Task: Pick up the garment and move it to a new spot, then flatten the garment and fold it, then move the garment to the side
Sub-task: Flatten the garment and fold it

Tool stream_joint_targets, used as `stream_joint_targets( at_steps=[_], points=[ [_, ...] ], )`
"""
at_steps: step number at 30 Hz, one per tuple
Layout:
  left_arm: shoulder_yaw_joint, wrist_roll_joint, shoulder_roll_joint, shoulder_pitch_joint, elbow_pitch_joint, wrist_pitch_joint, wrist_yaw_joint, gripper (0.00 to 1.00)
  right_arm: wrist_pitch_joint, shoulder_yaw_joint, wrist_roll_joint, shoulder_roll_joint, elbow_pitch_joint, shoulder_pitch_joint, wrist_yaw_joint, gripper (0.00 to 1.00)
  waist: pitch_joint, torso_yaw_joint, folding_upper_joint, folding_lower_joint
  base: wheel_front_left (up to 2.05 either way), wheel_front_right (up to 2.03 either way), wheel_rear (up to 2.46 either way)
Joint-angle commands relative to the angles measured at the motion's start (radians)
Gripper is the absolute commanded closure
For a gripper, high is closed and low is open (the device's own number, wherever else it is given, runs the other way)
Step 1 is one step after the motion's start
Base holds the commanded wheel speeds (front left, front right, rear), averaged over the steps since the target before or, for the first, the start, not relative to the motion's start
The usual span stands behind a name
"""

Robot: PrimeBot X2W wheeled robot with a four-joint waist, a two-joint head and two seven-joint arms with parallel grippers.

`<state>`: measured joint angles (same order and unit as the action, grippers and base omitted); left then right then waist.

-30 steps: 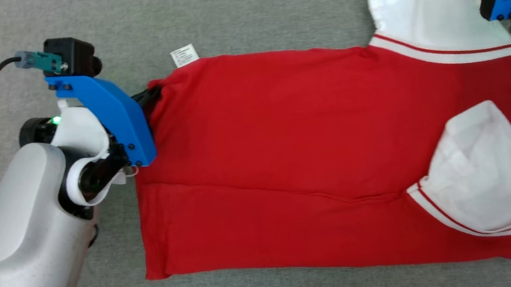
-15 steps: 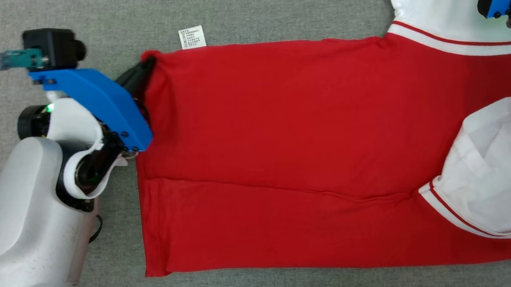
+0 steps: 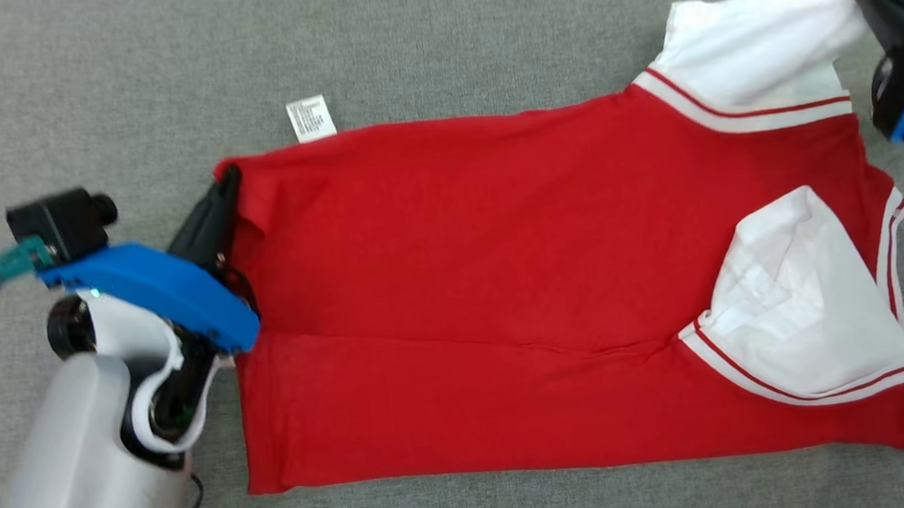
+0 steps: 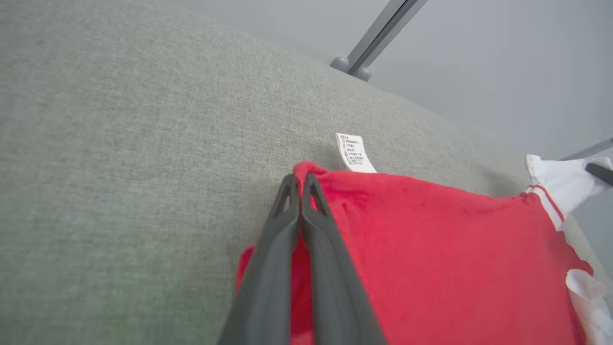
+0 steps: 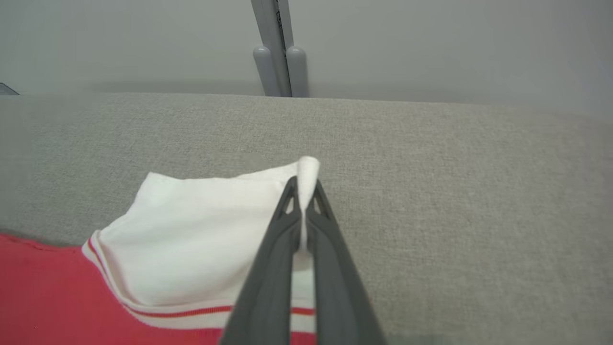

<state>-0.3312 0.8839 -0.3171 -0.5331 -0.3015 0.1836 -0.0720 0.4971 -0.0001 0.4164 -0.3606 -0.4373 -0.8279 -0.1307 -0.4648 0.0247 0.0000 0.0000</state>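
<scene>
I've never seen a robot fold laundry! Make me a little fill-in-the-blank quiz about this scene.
1. The left gripper is shut on a corner of the shirt coloured ____.
2. The right gripper is shut on a sleeve coloured ____.
3. The cloth surface under the shirt is ____.
4. The small label lies nearer the ____ gripper.
Missing words: red, white, grey, left.
</scene>
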Motion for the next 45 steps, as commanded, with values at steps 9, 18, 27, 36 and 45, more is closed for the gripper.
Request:
stream_joint_targets(
  at_steps=[9, 18, 27, 36, 45],
  points=[
    [-0.031, -0.020, -0.026, 0.146, 0.049, -0.138, -0.048, 1.00, 0.068, -0.085, 0.098, 0.003, 0.299, 0.371, 0.000, 1.00, 0.103, -0.018, 0.0000, 0.0000, 0.00, 0.00, 0.00],
    [-0.162, -0.157, -0.158, 0.193, 0.050, -0.249, -0.061, 1.00, 0.143, -0.185, 0.105, 0.103, 0.522, 0.653, 0.000, 1.00, 0.152, -0.034, 0.0000, 0.0000, 0.00, 0.00, 0.00],
    [-0.241, -0.237, -0.196, 0.188, -0.025, -0.331, -0.057, 1.00, 0.174, -0.200, 0.097, 0.178, 0.574, 0.762, 0.000, 1.00, 0.167, -0.048, 0.0000, 0.0000, 0.00, 0.00, 0.00],
    [-0.243, -0.253, -0.156, 0.222, -0.102, -0.394, -0.011, 0.00, 0.284, -0.239, 0.076, 0.231, 0.613, 0.878, 0.000, 0.00, 0.226, -0.044, 0.0000, 0.0000, 0.00, 0.00, 0.00],
    [-0.118, -0.213, -0.074, 0.284, -0.060, -0.448, 0.058, 0.00, 0.224, -0.309, -0.001, 0.267, 0.629, 0.871, 0.000, 0.00, 0.292, -0.017, 0.0000, 0.0000, 0.00, 0.00, 0.00]
  ],
)
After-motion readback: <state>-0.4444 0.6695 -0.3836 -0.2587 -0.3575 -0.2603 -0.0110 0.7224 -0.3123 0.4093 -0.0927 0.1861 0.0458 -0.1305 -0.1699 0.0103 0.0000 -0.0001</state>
